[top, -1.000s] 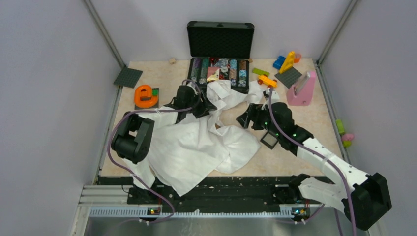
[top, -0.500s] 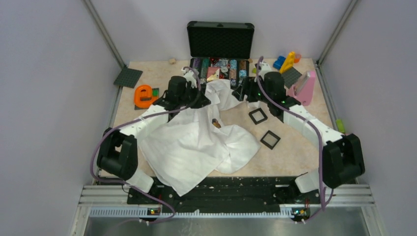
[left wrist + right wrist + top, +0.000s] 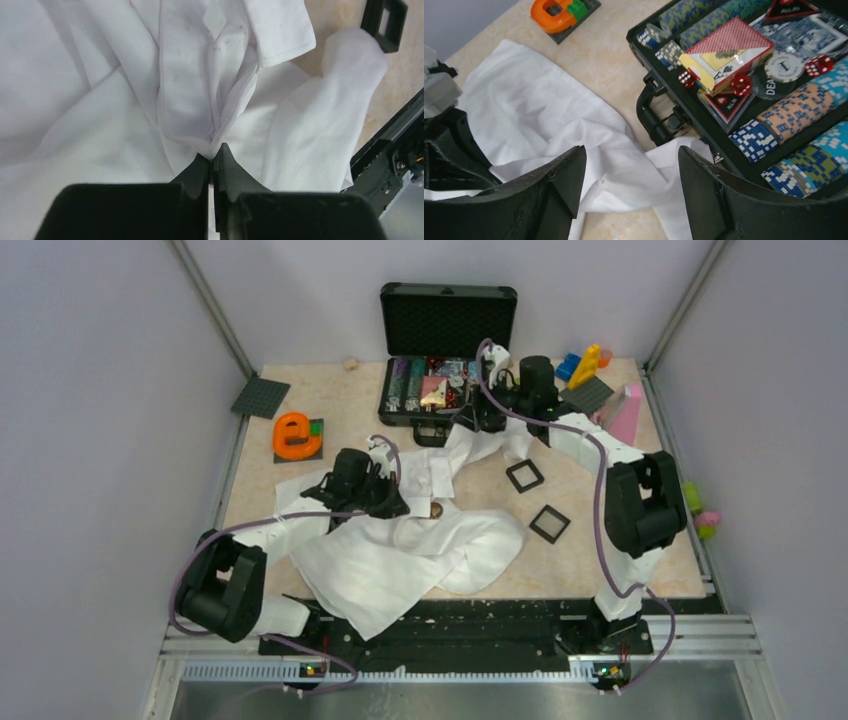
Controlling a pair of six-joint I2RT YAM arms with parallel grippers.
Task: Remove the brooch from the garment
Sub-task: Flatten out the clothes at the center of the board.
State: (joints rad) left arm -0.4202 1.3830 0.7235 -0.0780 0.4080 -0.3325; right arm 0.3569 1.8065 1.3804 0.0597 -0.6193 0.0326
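Tiny brown brooch on crumpled shirt

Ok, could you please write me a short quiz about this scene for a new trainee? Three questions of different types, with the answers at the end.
1. True or false: the left fingers are shut on a fold of the white shirt.
2. The open right fingers hang over:
A) the orange letter
B) shirt cloth beside the poker case
C) the pink holder
3. How many black square frames lie on the table, to the right of the brooch?
Key: 1 true; 2 B; 3 two.
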